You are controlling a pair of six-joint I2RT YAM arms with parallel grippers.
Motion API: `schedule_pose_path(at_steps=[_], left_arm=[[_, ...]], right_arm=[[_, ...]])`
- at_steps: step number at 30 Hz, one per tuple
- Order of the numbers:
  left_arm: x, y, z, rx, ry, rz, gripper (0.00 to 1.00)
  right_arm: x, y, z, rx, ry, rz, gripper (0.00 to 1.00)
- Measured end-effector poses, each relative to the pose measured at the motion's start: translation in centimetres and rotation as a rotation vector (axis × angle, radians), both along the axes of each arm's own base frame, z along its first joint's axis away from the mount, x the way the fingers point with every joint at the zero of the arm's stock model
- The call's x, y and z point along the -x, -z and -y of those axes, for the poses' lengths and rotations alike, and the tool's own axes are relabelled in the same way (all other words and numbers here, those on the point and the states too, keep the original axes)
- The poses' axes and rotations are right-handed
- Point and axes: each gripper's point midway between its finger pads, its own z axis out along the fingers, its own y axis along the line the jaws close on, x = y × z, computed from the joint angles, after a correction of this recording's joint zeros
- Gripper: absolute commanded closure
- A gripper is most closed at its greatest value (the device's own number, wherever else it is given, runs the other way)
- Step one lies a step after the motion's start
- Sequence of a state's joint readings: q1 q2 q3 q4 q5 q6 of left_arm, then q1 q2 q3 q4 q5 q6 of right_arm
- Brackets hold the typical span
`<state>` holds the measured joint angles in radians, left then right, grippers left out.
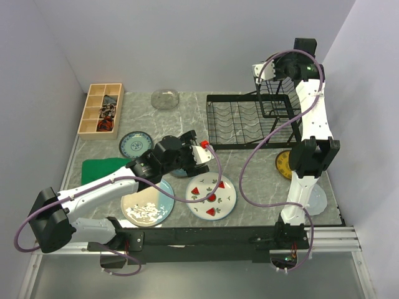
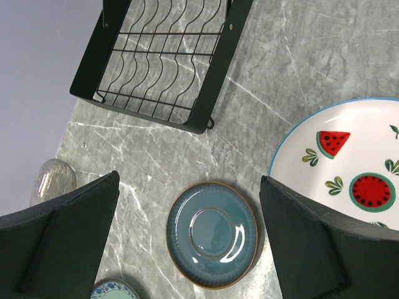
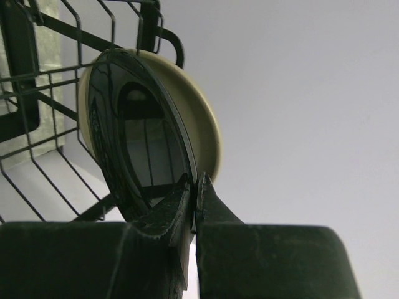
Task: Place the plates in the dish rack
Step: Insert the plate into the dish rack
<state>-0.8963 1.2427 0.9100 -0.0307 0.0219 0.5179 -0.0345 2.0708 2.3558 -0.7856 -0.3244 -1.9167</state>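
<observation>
Our right tool (image 3: pixel 194 182) is clamped on the rim of the black plate (image 3: pixel 134 149), held on edge beside the rack (image 3: pixel 37 118). Our left tool (image 2: pixel 190 193) stands apart above the blue plate (image 2: pixel 212 233) on the counter (image 2: pixel 312 62).

A wooden box (image 1: pixel 101 110) (small items inside) stands beyond the green cloth (image 1: pixel 100 168).

My top view looks down from high behind the near edge, taking in the whole worktop (image 1: pixel 262 180). The left wrist view faces down from mid-height and shares the dish rack (image 2: pixel 219 68) and watermelon plate (image 2: pixel 349 156) with it. The right wrist view looks sideways and somewhat down, very close to a black plate (image 3: pixel 143 149).
</observation>
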Motion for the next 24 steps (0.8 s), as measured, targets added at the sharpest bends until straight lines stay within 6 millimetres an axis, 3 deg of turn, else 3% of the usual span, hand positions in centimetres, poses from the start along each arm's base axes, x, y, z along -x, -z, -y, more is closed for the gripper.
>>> schedule_pose_path(at_steps=[24], left_arm=[[0.0, 0.0, 0.0, 0.0, 0.0, 0.0, 0.01]], right_arm=[[0.01, 0.89, 0.28, -0.014, 0.039, -0.025, 0.99]])
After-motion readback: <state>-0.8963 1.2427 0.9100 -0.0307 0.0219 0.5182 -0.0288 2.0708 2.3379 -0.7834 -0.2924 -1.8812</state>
